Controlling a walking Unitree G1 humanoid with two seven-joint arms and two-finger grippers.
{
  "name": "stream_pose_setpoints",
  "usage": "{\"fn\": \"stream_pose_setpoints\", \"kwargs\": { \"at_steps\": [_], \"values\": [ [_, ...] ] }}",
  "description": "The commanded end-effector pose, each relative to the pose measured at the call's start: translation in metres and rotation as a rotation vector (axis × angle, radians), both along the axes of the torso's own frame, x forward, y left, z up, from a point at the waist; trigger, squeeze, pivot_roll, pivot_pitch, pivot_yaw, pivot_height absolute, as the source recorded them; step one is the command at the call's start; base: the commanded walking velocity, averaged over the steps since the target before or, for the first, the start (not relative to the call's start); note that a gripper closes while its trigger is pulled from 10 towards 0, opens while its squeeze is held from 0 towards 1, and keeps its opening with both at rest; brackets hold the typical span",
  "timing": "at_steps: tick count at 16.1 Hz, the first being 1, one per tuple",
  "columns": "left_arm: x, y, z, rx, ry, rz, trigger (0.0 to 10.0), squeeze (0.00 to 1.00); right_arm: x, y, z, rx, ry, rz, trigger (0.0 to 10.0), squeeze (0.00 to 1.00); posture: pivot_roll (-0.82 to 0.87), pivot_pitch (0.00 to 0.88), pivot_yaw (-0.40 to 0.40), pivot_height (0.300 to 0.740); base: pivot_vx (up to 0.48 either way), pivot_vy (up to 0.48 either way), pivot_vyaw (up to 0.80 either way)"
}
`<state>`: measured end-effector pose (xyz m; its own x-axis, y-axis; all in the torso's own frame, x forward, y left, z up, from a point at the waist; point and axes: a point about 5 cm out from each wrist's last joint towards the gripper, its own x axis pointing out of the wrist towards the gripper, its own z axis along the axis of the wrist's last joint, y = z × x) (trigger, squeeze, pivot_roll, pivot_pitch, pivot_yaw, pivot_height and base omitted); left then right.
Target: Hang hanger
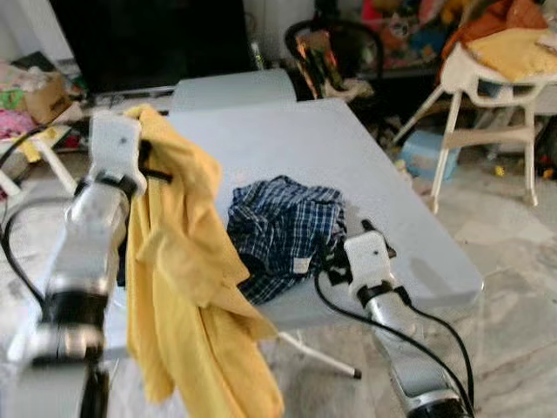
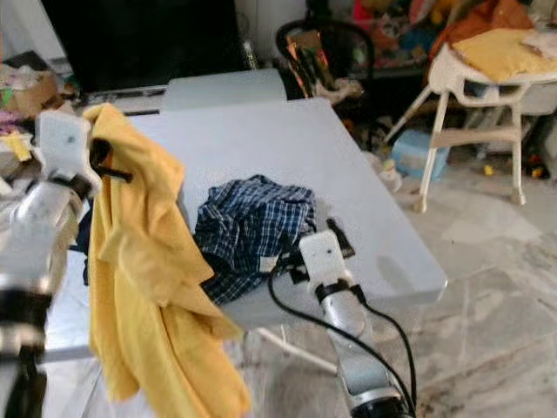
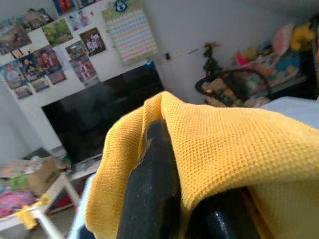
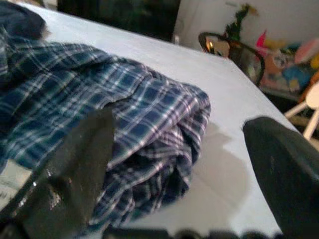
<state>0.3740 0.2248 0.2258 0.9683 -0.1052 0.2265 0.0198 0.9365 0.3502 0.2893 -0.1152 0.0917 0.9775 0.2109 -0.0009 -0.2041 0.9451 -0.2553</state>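
Note:
A yellow shirt (image 1: pixel 183 261) hangs down from my raised left gripper (image 1: pixel 150 139) at the table's near left corner. The cloth drapes over the black fingers (image 3: pixel 149 184), so I read the gripper as shut on the shirt. A thin black piece (image 2: pixel 111 171), perhaps part of a hanger, sticks out beside the wrist. A crumpled blue plaid shirt (image 1: pixel 283 231) lies on the grey table (image 1: pixel 348 165) near its front edge. My right gripper (image 4: pixel 184 164) is open at table height, its fingertips at the plaid shirt's right edge.
A white high chair (image 1: pixel 492 87) stands to the right on the tiled floor. A dark TV (image 1: pixel 148 39) and a black chair (image 1: pixel 335 52) lie beyond the table. Clutter and a box (image 1: pixel 43 96) sit at the far left.

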Motion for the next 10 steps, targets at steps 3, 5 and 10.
{"fn": "stream_pose_setpoints", "kwargs": {
  "at_steps": [3, 5, 10],
  "values": [
    [0.022, 0.014, 0.080, 0.066, -0.173, 0.084, 10.0, 0.00, 0.000, 0.001, -0.001, -0.011, 0.003, 0.014, 10.0, 0.00, -0.10, 0.000, 0.064, 0.740, 0.000, 0.000, 0.00],
    [0.024, 0.005, 0.157, 0.030, -0.346, 0.102, 10.0, 0.00, 0.000, -0.001, -0.001, -0.021, 0.004, 0.014, 10.0, 0.00, -0.11, 0.000, 0.067, 0.740, 0.000, 0.000, 0.00],
    [0.012, -0.019, 0.212, 0.013, -0.554, 0.040, 10.0, 0.00, -0.005, 0.000, -0.004, -0.021, 0.008, 0.004, 10.0, 0.00, -0.14, 0.000, 0.086, 0.740, 0.000, 0.000, 0.00]
  ]
}}
